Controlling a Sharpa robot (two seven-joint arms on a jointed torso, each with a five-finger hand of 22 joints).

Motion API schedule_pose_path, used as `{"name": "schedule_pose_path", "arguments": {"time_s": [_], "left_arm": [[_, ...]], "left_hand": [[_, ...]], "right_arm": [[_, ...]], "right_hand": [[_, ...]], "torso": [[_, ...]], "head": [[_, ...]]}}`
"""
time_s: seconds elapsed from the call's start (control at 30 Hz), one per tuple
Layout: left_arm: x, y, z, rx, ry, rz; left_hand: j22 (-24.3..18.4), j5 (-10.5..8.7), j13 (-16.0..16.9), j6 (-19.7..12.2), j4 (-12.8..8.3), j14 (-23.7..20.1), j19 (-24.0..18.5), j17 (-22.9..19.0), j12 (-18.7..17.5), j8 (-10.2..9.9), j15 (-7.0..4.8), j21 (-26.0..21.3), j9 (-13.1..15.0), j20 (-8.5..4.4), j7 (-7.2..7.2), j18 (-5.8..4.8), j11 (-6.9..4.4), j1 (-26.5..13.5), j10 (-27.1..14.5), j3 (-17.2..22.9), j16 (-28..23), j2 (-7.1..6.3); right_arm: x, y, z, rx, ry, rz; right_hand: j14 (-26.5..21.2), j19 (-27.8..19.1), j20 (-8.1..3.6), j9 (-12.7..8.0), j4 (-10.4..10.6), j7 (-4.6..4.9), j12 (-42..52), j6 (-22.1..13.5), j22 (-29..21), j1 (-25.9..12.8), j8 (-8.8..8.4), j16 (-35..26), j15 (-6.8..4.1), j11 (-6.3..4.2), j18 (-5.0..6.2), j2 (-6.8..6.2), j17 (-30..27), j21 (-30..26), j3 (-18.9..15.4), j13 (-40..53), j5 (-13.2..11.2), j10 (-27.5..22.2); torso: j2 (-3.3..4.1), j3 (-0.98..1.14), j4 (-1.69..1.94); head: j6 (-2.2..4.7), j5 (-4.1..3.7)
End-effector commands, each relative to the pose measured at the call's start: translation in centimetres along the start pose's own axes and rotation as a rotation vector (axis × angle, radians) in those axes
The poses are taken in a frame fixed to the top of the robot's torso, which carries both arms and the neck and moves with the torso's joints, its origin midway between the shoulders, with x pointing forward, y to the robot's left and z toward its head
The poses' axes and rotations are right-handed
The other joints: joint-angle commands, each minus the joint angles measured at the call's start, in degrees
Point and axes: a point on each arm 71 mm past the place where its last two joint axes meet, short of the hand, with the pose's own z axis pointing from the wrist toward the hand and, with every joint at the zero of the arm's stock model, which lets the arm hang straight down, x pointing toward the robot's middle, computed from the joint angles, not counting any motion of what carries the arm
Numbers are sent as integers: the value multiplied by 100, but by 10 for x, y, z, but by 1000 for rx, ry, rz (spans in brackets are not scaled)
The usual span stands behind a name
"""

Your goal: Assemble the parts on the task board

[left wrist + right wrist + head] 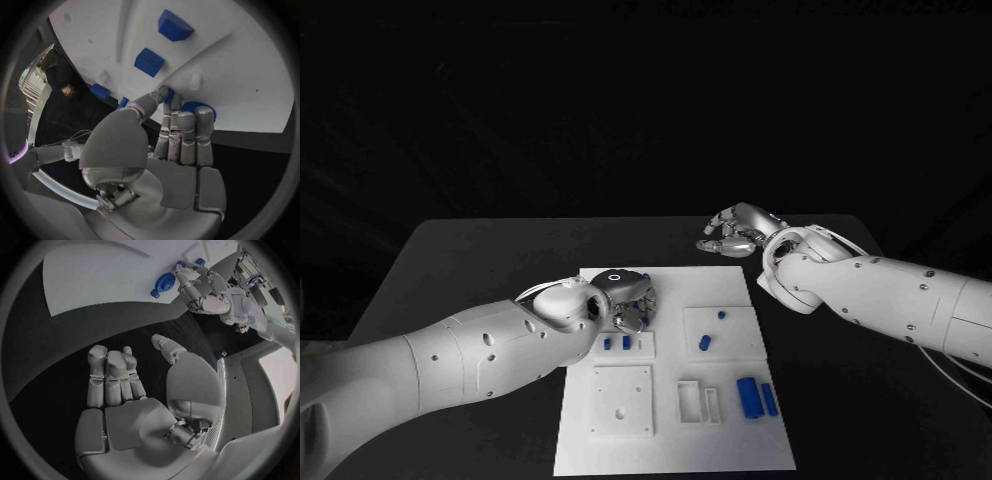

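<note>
Reaching over the task board [733,440], the left hand [626,296] is seen with thumb and finger pinching a small blue piece beside a round blue part [199,108] near the board's far edge, seemingly to pick it up, while the right hand [740,232] is kept clear, curled and empty, over bare table.

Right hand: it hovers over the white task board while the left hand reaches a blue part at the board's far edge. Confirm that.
Wrong in one respect. The right hand hovers over the bare black table beyond the task board, as the head view shows. The left hand does reach a small blue piece beside the round blue part at the board's far edge.
</note>
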Motion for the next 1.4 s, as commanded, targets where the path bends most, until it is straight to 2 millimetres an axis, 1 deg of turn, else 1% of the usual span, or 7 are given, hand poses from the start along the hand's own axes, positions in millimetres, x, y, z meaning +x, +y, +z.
{"name": "schedule_pose_path", "arguments": {"time_s": [0.03,0.17,0.4,0.63,0.87,1.23,1.4], "left_arm": [[9,2,-4,4,3,-8],[10,2,-7,9,-14,-18],[7,4,-13,6,-22,-44],[-9,11,-17,-12,-63,-94],[-19,16,-27,-25,-59,-166],[-18,31,-43,-58,-19,-196],[-18,38,-47,-72,-26,-192]], "left_hand": [[25,37,21,48,-1,54,58,-9,12,33,5,29,2,-122,1,434,92,5,197,54,40,48],[27,37,26,62,-7,73,77,-10,4,38,-1,38,-4,-133,-4,433,85,1,217,64,45,43],[31,28,35,86,-12,113,111,-9,-8,47,-13,58,-13,-153,-13,433,74,-9,254,79,61,37],[32,27,36,88,-16,121,119,-9,-15,47,-15,62,-16,-159,-14,434,72,-8,258,86,63,35],[32,24,36,89,-12,127,126,-9,-20,46,-16,66,-19,-162,-13,433,72,-15,261,87,66,38],[34,15,36,81,-14,133,133,-10,-36,40,-15,69,-27,-168,-9,431,73,-26,259,91,67,45],[34,13,36,81,-19,135,133,-10,-40,40,-15,70,-29,-171,-10,431,72,-22,261,95,68,47]], "right_arm": [[1,1,0,-11,8,-3],[1,1,0,-11,8,-3],[1,1,0,-10,8,-3],[1,1,0,-10,8,-4],[0,0,0,-7,7,-4],[0,-1,-1,-5,6,-5],[-1,-2,-1,-4,6,-5]], "right_hand": [[44,-14,-44,-7,10,35,27,9,103,-14,5,-31,-9,5,364,52,7,-22,-34,-5,24,-38],[44,-14,-44,-7,9,35,28,9,103,-13,5,-31,-10,5,364,53,7,-22,-34,-5,25,-38],[44,-14,-44,-7,9,35,28,9,103,-13,5,-32,-10,4,364,53,8,-22,-35,-6,25,-38],[44,-14,-44,-7,9,35,29,9,103,-14,5,-32,-10,4,364,52,9,-22,-37,-7,25,-38],[44,-13,-44,-7,9,35,29,9,103,-13,5,-32,-10,4,364,53,9,-22,-37,-7,25,-39],[44,-13,-44,-7,7,35,30,9,103,-12,5,-33,-10,4,364,53,10,-22,-39,-8,26,-39],[45,-13,-44,-7,7,35,30,9,103,-11,5,-33,-10,4,364,53,10,-22,-39,-8,27,-39]], "torso": [[-3,2,1],[-3,3,6],[0,-1,-3],[-3,-3,11],[-7,-1,12],[-3,-6,7],[1,-9,7]], "head": [[20,8],[31,9],[54,10],[60,14],[69,29],[71,47],[65,37]]}}
